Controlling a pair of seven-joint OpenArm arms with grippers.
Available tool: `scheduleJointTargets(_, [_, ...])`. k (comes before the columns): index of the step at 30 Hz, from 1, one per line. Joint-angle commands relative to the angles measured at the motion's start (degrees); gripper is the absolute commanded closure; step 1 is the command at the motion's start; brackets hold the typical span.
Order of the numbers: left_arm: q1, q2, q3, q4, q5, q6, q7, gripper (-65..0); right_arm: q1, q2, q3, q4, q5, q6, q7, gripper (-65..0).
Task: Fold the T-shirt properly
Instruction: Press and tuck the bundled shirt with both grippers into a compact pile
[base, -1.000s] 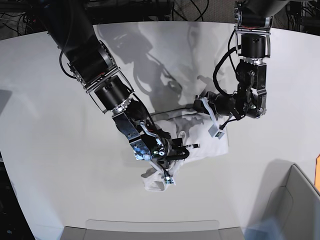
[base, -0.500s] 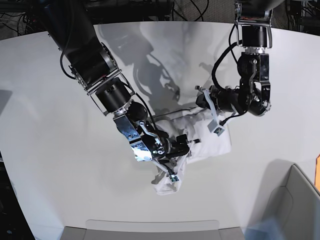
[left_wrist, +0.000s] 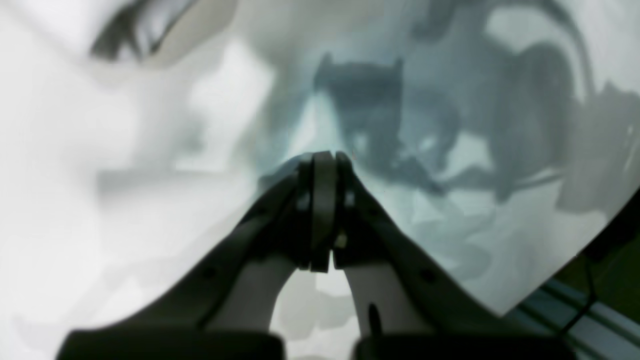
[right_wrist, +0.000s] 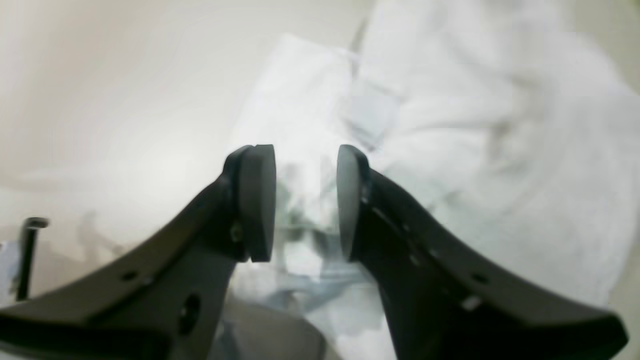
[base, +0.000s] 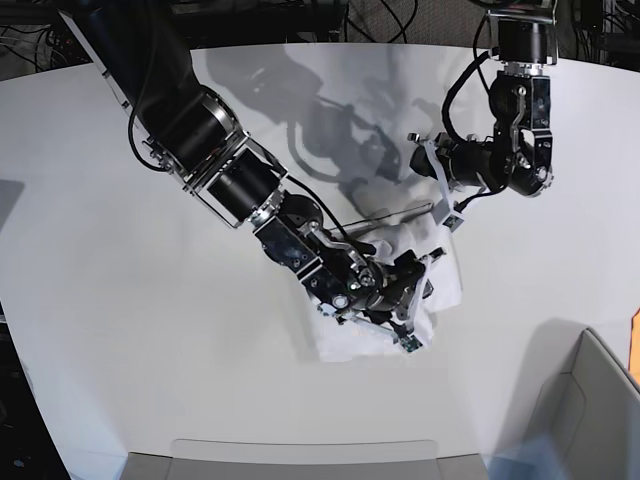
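1. Left wrist view: the left tool (left_wrist: 324, 210) has its two dark fingers pressed flat together, with nothing visible between them. Past the tips lies the white tabletop (left_wrist: 75, 150), blurred and crossed by dark arm shadows. Whether any cloth shows here cannot be told through the blur.

2. Right wrist view: the right tool (right_wrist: 306, 200) stands partly open, a clear gap between its two round black pads (right_wrist: 257, 200). The T-shirt (right_wrist: 475, 165) lies just beyond and below the gap as rumpled white cloth, spreading to the right. A flatter folded panel of it reaches toward the far side. No fabric is pinched; the pads are above the cloth without closing on it. Bare tabletop (right_wrist: 100, 100) fills the left.

3. Base view: the T-shirt (base: 445, 275) sits bunched in a small heap near the middle of the tabletop (base: 100, 300), slightly toward the right. The right tool (base: 412, 318), on the arm coming in from the far left, is raised over the heap's middle. The left tool (base: 440, 190), on the arm hanging from the far right, is raised just beyond the heap's far edge, apart from the cloth. A grey bin (base: 590, 400) stands at the near right corner.
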Motion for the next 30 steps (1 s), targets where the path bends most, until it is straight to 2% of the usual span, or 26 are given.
scheduleJointTargets(1, [-0.07,-0.32,-0.15,0.73,0.46,0.05,0.54,0.0,2.39,-0.9,0.32,0.03,0.22,0.16,1.39,-21.1])
scheduleJointTargets(3, [0.11,-0.32,-0.15,0.73,0.64,0.05,0.54,0.0,2.74,-0.9,-0.47,-0.5,0.22,1.13,1.13,-21.0])
scheduleJointTargets(7, [0.11,-0.32,-0.15,0.73,0.73,0.14,0.54,0.0,1.6,-0.9,-2.41,3.9,0.31,7.2,1.13,-20.8])
scheduleJointTargets(9, [0.11,-0.32,-0.15,0.73,0.73,0.23,0.54,0.0,-0.16,-0.65,-1.35,9.17,0.75,6.84,1.65,-20.7])
scheduleJointTargets(11, [-0.07,-0.32,-0.15,1.0,0.73,0.32,0.54,0.0,-1.48,0.67,3.31,14.01,0.57,5.09,1.3,-18.4])
scheduleJointTargets(14, [-0.51,-0.32,-0.15,1.0,0.73,0.41,0.54,0.0,-3.06,2.34,12.1,17.35,0.48,2.89,1.04,-8.9])
scheduleJointTargets(17, [-3.41,-0.32,-0.15,1.09,0.73,0.41,0.54,0.0,-3.15,4.36,18.34,14.71,0.48,2.89,1.04,-0.9])
scheduleJointTargets(20, [-5.69,-0.32,-0.68,1.17,0.73,0.41,0.54,0.0,-1.65,6.21,19.31,8.03,0.48,3.06,1.3,-2.1])
scheduleJointTargets(23, [-8.07,-0.15,-2.0,3.11,0.64,0.41,0.54,0.0,-0.25,6.47,19.31,-0.23,0.4,3.24,1.74,-2.8])
scheduleJointTargets(24, [-8.77,-0.06,-2.09,4.08,0.55,0.41,0.54,0.0,0.02,6.47,19.22,-2.34,0.4,4.12,2.09,-2.8])
scheduleJointTargets(28, [-10.79,0.12,-2.09,7.86,0.46,0.41,0.54,0.0,0.11,6.12,19.22,-9.73,0.4,11.15,2.27,-2.8])
scheduleJointTargets(30, [-11.23,0.64,-2.09,9.35,0.46,0.41,0.54,0.0,-0.33,4.98,19.04,-12.01,0.4,13.26,1.83,-2.8])
